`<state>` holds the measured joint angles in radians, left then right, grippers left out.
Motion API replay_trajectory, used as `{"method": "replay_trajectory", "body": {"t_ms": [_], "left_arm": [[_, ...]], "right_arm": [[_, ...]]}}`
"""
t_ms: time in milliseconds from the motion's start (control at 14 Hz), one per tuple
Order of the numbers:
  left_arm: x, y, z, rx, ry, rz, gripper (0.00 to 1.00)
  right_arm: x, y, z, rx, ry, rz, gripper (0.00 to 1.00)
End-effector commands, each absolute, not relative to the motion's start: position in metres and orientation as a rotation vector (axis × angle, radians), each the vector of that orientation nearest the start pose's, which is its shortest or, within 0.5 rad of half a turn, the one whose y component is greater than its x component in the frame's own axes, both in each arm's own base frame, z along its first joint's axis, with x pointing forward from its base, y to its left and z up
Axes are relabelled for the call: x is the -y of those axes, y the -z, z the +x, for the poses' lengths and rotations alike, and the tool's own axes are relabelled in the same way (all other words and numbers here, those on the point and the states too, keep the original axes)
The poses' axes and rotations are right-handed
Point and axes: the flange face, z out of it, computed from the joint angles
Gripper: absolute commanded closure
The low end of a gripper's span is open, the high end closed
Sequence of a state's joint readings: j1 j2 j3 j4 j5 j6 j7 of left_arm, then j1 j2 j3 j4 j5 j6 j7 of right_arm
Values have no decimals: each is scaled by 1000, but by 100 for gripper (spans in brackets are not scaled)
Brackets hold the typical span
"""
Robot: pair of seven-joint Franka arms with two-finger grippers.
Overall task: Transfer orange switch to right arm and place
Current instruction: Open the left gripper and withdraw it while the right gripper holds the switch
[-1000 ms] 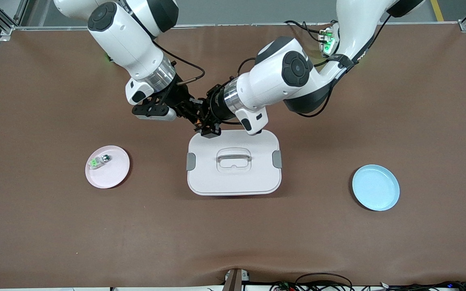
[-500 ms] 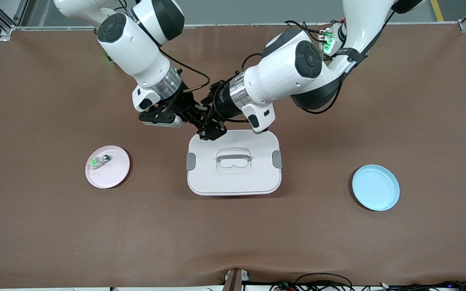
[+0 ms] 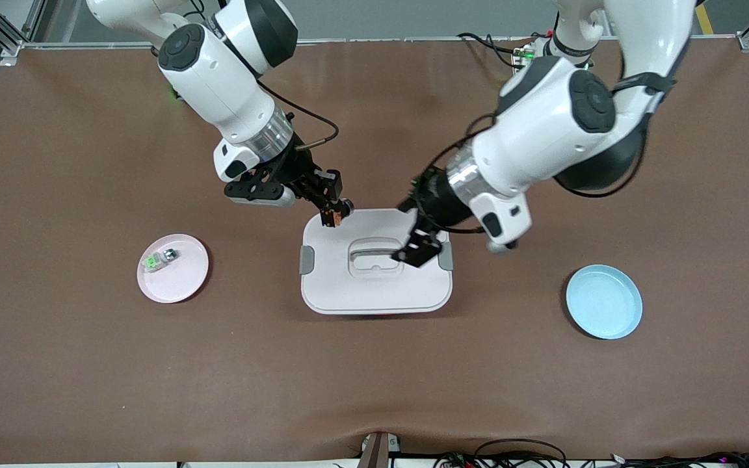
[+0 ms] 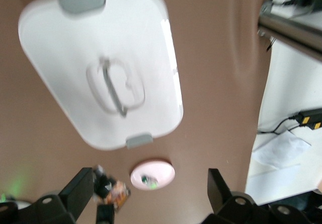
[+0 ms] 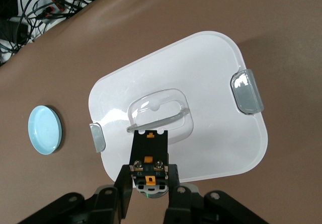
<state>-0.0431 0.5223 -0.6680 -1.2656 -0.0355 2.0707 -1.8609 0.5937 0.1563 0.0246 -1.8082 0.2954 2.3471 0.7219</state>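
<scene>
I've got the orange switch pinched in the right gripper, fingers closed on its sides, hanging over the corner of the white box lid toward the robots' bases. Right wrist view confirms it: black body, orange face up, sitting square between the pads. The left gripper is over the lid handle, fingers spread wide, nothing in them. So handover looks done, imo; what's left is the place.

Two plates on the table: pink plate toward the right arm's end w/ a small green-and-clear part already on it, blue plate toward the left arm's end, bare. Pink one is the natural drop for this arm, I reckon.

How I'd run it: lift a touch before traversing so the switch clears the lid edge, then swing over the pink plate, aiming at bare plate, not at the green part. Keep wrist level so the grip doesn't twist. Come down slow, open only when the switch is right at the surface, since a part this small will bounce or roll off the rim. Left arm should stay parked, clear of the path.
</scene>
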Motion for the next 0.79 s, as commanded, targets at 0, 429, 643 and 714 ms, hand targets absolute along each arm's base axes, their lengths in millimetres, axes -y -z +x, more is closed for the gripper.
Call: {"method": "replay_trajectory", "body": {"t_ms": [0, 429, 643, 714], "left_arm": [[332, -561, 622, 1847, -63, -2997, 0], [198, -539, 658, 997, 169, -3042, 0], [132, -552, 662, 737, 178, -3025, 0], [109, -555, 664, 659, 168, -3031, 0]], "right_arm": [[-367, -494, 524, -262, 172, -2723, 100], [-323, -478, 536, 17, 70, -2845, 100], [-286, -471, 548, 210, 44, -2926, 100], [-274, -468, 551, 320, 26, -2936, 100]]}}
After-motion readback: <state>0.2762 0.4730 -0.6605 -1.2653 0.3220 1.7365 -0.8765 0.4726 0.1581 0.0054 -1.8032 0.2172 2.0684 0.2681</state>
